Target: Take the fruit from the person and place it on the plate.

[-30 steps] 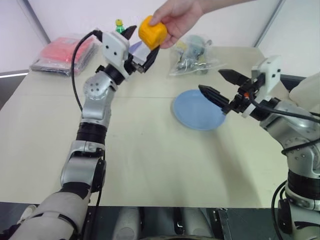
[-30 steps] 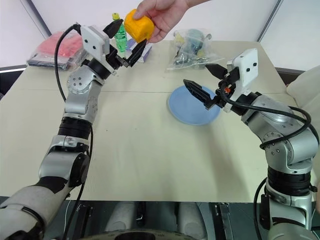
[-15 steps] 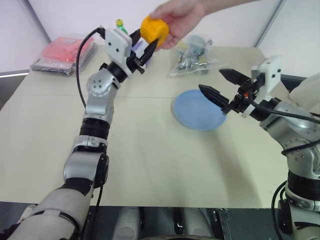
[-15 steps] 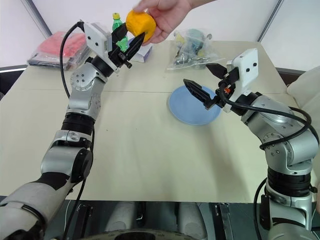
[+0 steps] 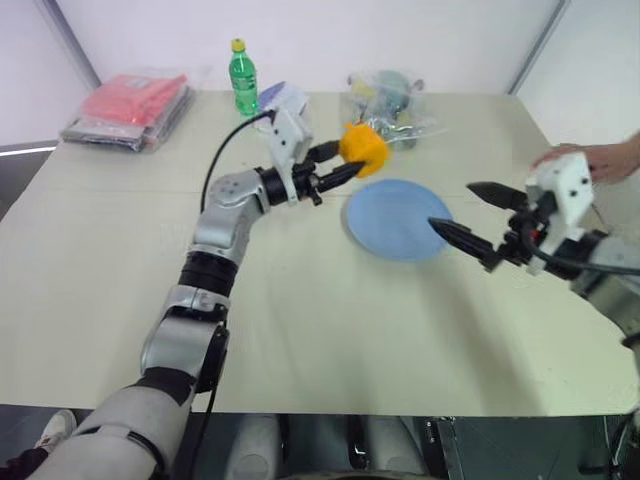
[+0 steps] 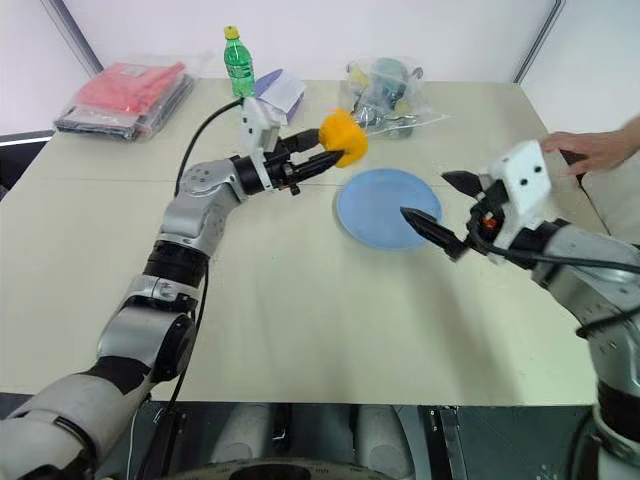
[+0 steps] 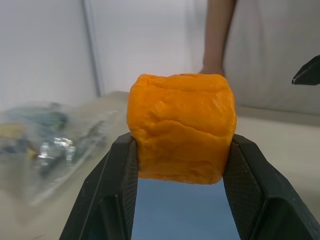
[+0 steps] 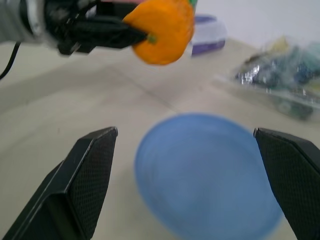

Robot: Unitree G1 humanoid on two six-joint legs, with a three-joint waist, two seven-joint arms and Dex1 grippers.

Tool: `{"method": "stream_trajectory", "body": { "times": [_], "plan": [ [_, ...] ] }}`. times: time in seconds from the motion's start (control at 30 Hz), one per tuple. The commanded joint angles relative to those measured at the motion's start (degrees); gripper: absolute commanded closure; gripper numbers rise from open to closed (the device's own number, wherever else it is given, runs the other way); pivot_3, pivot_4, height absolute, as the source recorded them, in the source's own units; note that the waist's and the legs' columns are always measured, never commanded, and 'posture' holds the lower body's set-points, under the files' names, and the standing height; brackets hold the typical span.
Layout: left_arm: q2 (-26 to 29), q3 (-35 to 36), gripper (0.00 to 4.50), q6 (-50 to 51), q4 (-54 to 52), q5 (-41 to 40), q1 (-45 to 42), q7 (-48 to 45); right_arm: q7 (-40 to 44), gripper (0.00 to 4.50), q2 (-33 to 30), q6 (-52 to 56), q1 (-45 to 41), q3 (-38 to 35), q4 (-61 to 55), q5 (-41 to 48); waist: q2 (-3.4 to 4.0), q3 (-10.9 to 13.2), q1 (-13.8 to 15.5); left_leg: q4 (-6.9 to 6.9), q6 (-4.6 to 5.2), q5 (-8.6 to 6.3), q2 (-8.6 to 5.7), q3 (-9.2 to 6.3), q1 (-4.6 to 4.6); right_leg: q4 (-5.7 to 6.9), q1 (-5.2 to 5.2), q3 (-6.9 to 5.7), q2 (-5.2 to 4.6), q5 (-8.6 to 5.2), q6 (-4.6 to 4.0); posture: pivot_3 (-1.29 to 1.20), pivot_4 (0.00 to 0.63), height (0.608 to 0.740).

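While clamping fruit (image 5: 362,148), left pincer (image 5: 352,168) points level.

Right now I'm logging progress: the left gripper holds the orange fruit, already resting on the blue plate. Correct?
Not quite. The left gripper does hold the fruit, but the left eye view shows it in the air beside the plate, not resting on it.

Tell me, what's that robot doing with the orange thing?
The robot's left tool is shut on the fruit, holding it in the air just beside the blue plate, not yet on it. The right tool waits open over the plate's other side, holding nothing. A person's hand rests at the table's far right edge.
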Motion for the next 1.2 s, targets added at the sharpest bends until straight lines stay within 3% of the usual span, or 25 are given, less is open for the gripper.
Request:
{"method": "stream_trajectory", "body": {
  "times": [0.03, 0.27, 0.53, 0.7, 0.77, 0.9, 1.03, 1.2],
  "plan": [
    [-2.9, -0.9, 2.64, -0.4, 7.3, 1.0, -4.6, -1.8, -0.6, 0.00, -1.4, 1.7, 3.3, -6.0, -4.1, 1.9, 0.00, 0.0, 0.1, 0.00, 0.00, 0.00, 0.00, 0.00, 0.00, 0.01, 0.00, 0.00, 0.00, 0.00, 0.00, 0.00, 0.150, 0.731],
    [-8.6, -0.6, 2.64, -6.4, 28.3, 6.3, -12.2, 1.8, -5.1, 0.00, 0.8, 2.3, 8.9, -8.5, -10.1, 2.0, -0.03, 0.0, 0.1, 0.01, 0.03, -0.02, -0.01, -0.07, -0.02, -0.03, 0.00, -0.01, 0.03, -0.01, 0.00, 0.00, 0.150, 0.731],
    [-12.0, -1.3, 2.64, -9.9, 37.3, 12.3, -14.5, 2.7, -9.5, 0.00, 2.8, 1.9, 11.4, -9.2, -13.7, 2.0, -0.04, 0.0, 0.1, 0.00, 0.03, -0.02, -0.01, -0.07, -0.03, -0.04, -0.01, -0.01, 0.02, -0.01, -0.01, 0.00, 0.150, 0.731],
    [-12.6, -0.6, 0.13, -10.7, 38.4, 14.2, -14.5, 2.1, -11.3, 0.00, 3.7, 1.6, 12.5, -9.5, -14.6, 1.9, -0.04, 0.0, 0.1, 0.00, 0.03, -0.02, -0.01, -0.07, -0.04, -0.04, -0.01, -0.01, 0.01, -0.01, -0.01, 0.00, 0.150, 0.731],
    [-12.3, 0.2, 0.05, -10.9, 38.3, 14.2, -14.7, 2.4, -11.6, 0.00, 3.8, 1.5, 12.7, -9.2, -14.8, 2.0, -0.04, 0.0, 0.1, 0.00, 0.03, -0.02, -0.02, -0.06, -0.04, -0.04, -0.01, -0.01, 0.01, -0.01, -0.01, 0.00, 0.150, 0.731],
    [-11.4, 4.6, 0.05, -7.9, 36.2, 10.2, -16.0, 0.6, -11.6, 0.00, 3.6, 1.2, 12.5, -8.4, -14.4, 1.9, -0.04, 0.0, 0.1, 0.00, 0.03, -0.02, -0.02, -0.07, -0.04, -0.03, -0.01, -0.01, 0.01, -0.01, -0.01, 0.00, 0.150, 0.731],
    [-8.7, 7.8, 0.05, -1.7, 25.9, 5.0, -14.6, -4.2, -10.9, 0.00, 3.1, 0.8, 11.6, -7.0, -13.2, 1.3, -0.04, 0.0, -0.1, -0.01, 0.03, -0.02, 0.00, -0.08, -0.03, -0.02, -0.02, -0.01, 0.02, -0.01, -0.01, 0.00, 0.150, 0.731],
    [-2.6, 6.7, 0.05, 9.8, 0.2, 1.7, -4.7, -3.7, -9.6, 0.00, 2.4, -0.2, 10.4, -4.6, -11.0, 0.2, 0.04, 0.0, -0.3, -0.04, 0.03, -0.02, 0.01, -0.07, 0.00, -0.01, -0.01, 0.02, 0.03, -0.01, -0.01, 0.00, 0.150, 0.731]
  ]
}}
